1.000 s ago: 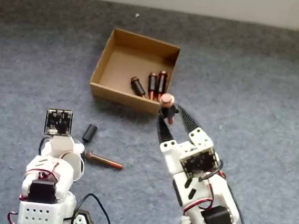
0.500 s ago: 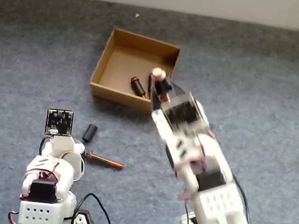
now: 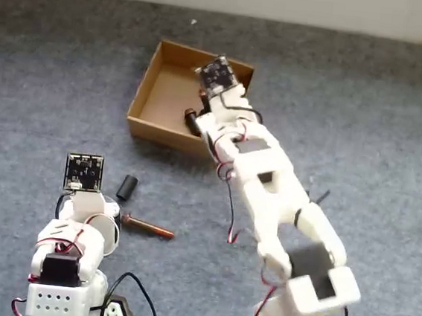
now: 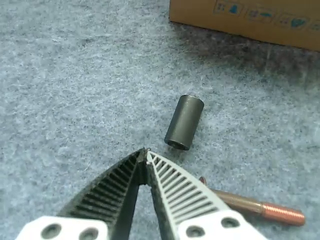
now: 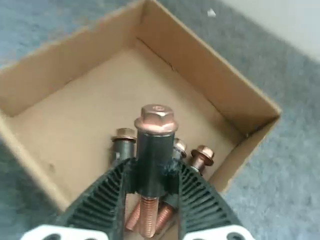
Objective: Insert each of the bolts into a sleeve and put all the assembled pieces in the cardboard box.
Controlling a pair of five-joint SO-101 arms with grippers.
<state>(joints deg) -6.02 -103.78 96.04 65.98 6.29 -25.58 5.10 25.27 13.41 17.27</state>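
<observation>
**A:** From the left, the left gripper (image 4: 146,152) sits low over the grey tabletop (image 3: 365,106). Its jaws are pressed together at the tips, with nothing between them.

**B:** Its wrist camera puts the loose sleeve (image 4: 184,122) just ahead of those tips, lying on its side and not touching them. The loose bolt (image 4: 255,207) lies off to one side, its head end hidden behind a finger.

**A:** From above, both lie on the tabletop between that arm and the cardboard box (image 3: 146,92), and they are apart from each other.

**B:** Further right, the right arm (image 3: 268,186) stretches over the box's near wall and covers much of the inside. From overhead I can pick out one dark end of a piece beside it.

**A:** The right wrist camera looks straight in. The right gripper (image 5: 150,167) has its jaws clamped on the sleeve of an assembled piece (image 5: 152,145), with the bolt head pointing away from the wrist. It is held over the box floor.

**B:** Below it lie three finished pieces (image 5: 122,142), bunched together against the box wall.
</observation>
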